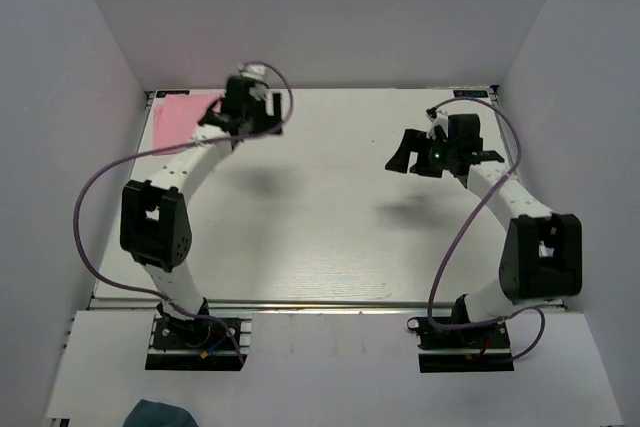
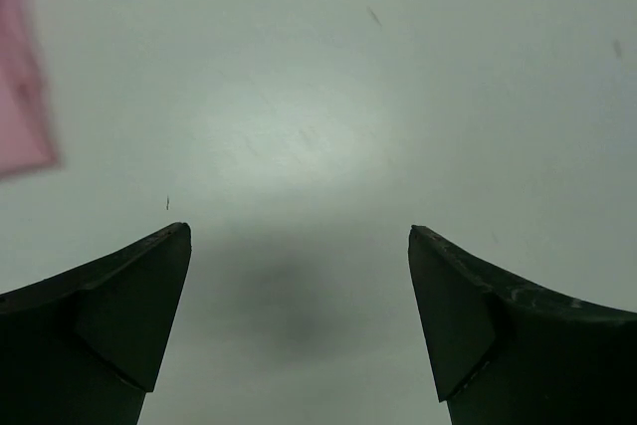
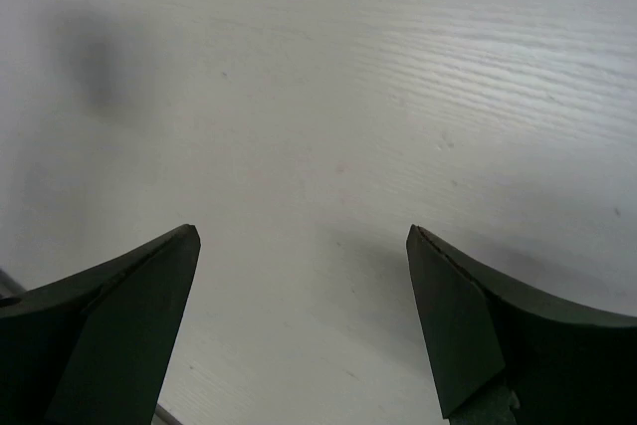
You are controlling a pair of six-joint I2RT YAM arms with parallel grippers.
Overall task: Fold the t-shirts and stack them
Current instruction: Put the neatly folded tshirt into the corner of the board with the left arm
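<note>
**Pink t-shirt in the far left corner, both claws released**

Nearest of all, off the worktop (image 1: pixel 330 237) and in front of its near edge, a small dark teal cloth (image 1: pixel 165 414) is seen, cut off by the lower border of the top view.

Over the right half of the worktop, past its middle, the right claw (image 3: pixel 304 236) is held above bare surface. Its jaws are spread wide and nothing is gripped between them. Only pale wood-grained worktop and a soft shadow are seen beneath it.

Further back, close to the far left corner, the left claw (image 2: pixel 299 236) is held over the worktop. It too is released: the jaws stand wide apart, with bare surface between them and no fabric touched.

The t-shirt (image 1: pixel 180 115) is found in the far left corner of the worktop, just to the left of the left claw and partly hidden by it in the top view. It is plain light pink, without print, and lies flat as a compact folded shape with straight edges. In the left wrist view only a blurred pink strip is caught at the left border.
</note>
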